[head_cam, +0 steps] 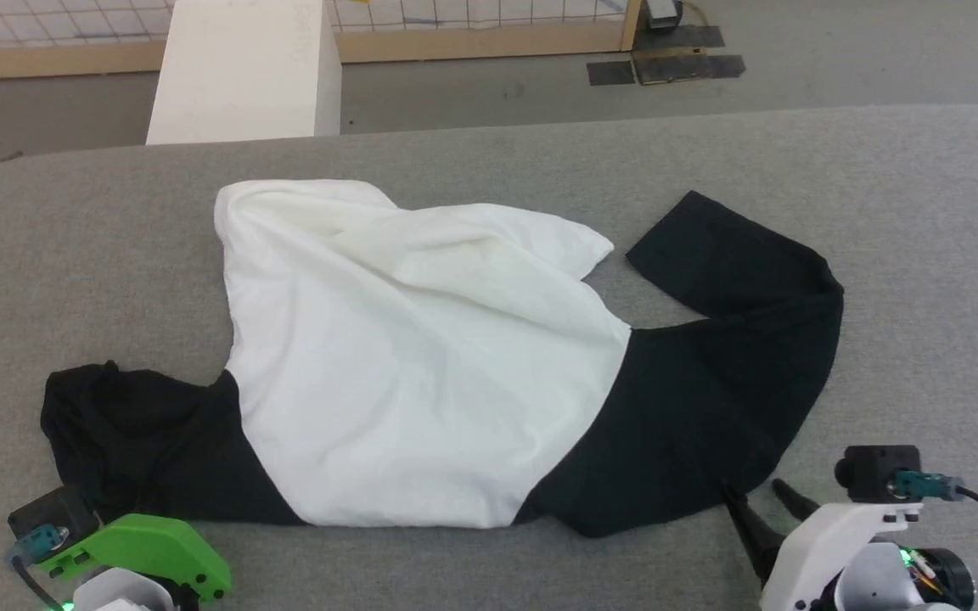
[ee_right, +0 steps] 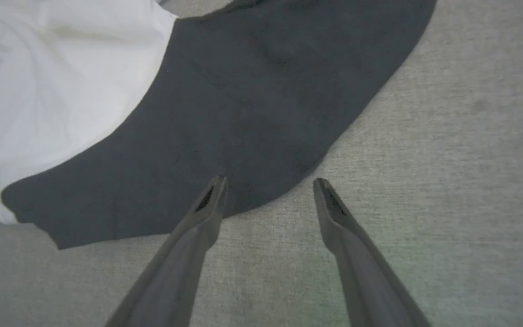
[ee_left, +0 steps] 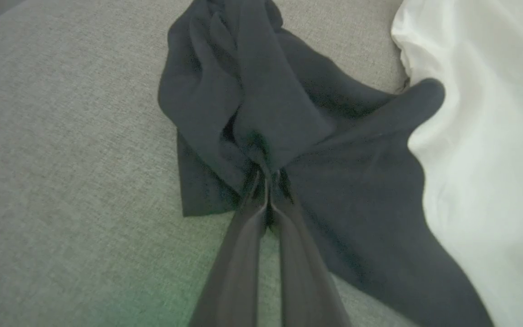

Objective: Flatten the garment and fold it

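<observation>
At your left, the left end effector point(ee_left: 268, 175) was clenched on the garment point(head_cam: 421, 373), its two dark fingers pinched together on a bunched fold of the black left sleeve point(head_cam: 132, 433). That sleeve lay crumpled in a heap at the near left of the grey counter point(head_cam: 922, 255), just beyond the end effector's green cover point(head_cam: 145, 552). In the middle you had the white body point(head_cam: 404, 339) spread over the counter, wrinkled, with its far edge folded over on itself toward the right. Farther right, the black shoulder point(head_cam: 676, 407) ran into the right sleeve point(head_cam: 744, 280), which bent back toward the far side and lay flat. At your right, the right end effector point(ee_right: 268, 184) was released, fingers spread wide, one fingertip over the near edge of the black cloth and the other over bare counter; whether either touched, you could not tell. Beyond the counter stood a white block point(head_cam: 243, 76).
</observation>
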Robot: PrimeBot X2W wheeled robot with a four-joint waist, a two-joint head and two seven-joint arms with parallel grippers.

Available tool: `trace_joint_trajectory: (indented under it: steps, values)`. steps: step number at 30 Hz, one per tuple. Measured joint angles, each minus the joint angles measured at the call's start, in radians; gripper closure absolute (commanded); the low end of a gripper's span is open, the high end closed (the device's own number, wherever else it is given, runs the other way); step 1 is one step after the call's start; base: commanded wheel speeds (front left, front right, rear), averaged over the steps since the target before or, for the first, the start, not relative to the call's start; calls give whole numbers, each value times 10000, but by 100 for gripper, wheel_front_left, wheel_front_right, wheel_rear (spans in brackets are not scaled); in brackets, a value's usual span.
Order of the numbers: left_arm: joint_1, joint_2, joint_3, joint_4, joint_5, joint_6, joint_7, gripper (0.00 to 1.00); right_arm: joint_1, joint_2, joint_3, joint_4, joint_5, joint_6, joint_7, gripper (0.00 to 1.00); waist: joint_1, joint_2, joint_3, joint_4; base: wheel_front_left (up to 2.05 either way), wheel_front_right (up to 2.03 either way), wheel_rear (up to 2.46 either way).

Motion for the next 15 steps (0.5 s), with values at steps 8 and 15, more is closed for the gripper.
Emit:
trace_joint_trajectory:
  steps: [8,15]
  values:
    - [-120,-4,-6,-8,82,13,-161,100,-581,-36,232,633,288,0,535,0,0,0,343,245,0,0,0]
    - [-211,-10,-75,13,84,-17,-163,100,-869,-102,477,859,426,-4,336,100,0,0,438,346,0,0,0]
